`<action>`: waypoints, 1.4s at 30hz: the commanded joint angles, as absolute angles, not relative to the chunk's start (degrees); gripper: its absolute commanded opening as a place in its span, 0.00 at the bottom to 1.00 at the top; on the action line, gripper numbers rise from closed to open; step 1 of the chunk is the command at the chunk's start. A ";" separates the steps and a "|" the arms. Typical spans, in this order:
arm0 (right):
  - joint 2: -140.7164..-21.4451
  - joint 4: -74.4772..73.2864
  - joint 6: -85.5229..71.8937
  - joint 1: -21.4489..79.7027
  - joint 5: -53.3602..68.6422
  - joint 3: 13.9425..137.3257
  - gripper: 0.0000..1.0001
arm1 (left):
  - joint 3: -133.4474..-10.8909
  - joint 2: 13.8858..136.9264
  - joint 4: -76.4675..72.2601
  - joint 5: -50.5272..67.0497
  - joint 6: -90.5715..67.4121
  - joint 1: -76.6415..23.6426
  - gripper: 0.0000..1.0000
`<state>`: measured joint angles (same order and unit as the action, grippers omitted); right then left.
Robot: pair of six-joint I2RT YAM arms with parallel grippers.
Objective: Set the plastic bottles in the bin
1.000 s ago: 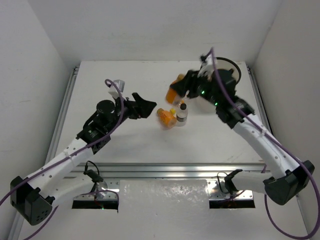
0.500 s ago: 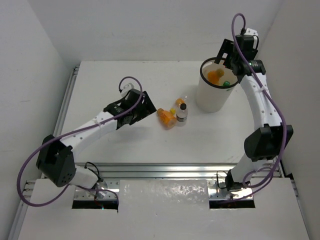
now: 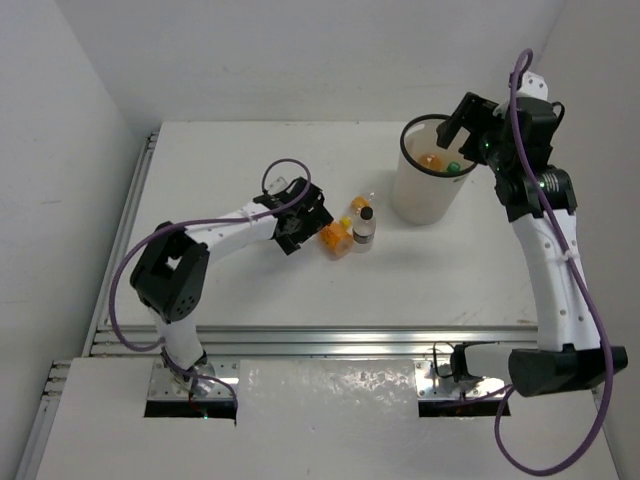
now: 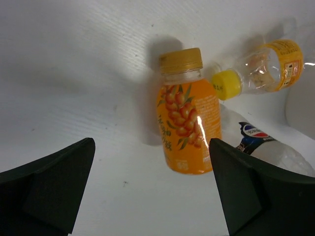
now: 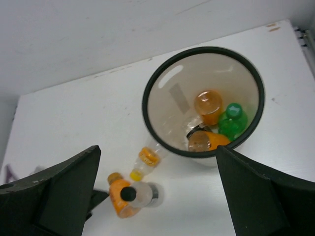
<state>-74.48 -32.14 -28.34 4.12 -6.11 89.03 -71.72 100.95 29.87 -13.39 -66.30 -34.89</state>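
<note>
The white bin (image 3: 420, 200) with a black rim (image 5: 203, 49) stands at the back right. Inside it lie two orange bottles (image 5: 209, 104) and a green one (image 5: 232, 119). My right gripper (image 3: 462, 128) hangs open and empty above the bin's rim. Three bottles sit together mid-table: an orange bottle (image 4: 189, 128) on its side, a clear one with a yellow cap (image 4: 261, 69), and an upright clear one with a black cap (image 3: 365, 225). My left gripper (image 4: 150, 142) is open just left of the orange bottle, touching nothing.
White walls close in the table on three sides. A metal rail (image 3: 320, 340) runs along the near edge, another (image 3: 125, 230) down the left side. The three loose bottles lie close to the bin's left wall.
My right gripper carried an orange bottle from mid-table to the bin, opened, and the bottle now lies inside. My left gripper moved right, up to the lying orange bottle.
</note>
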 commanded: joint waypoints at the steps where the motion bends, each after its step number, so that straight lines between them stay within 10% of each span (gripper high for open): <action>1: -72.43 -29.80 -29.44 5.01 1.39 84.74 0.99 | -77.68 104.66 27.60 -12.74 -67.68 -35.68 0.98; 9: -69.43 -28.12 -28.21 8.96 3.34 77.43 0.99 | -86.13 117.94 26.89 -12.22 -65.83 -35.51 0.89; 19: -67.59 -24.01 -25.93 15.64 14.03 71.20 0.99 | -73.94 106.76 32.95 -23.62 -68.12 -34.01 0.00; 31: -72.15 11.23 -38.49 33.13 41.31 52.57 0.99 | -34.72 56.72 -22.49 1.74 -37.01 -35.24 0.00; 42: -75.24 20.03 -39.37 39.55 35.35 52.39 0.97 | -32.43 54.57 -35.59 13.71 -42.88 -35.24 0.00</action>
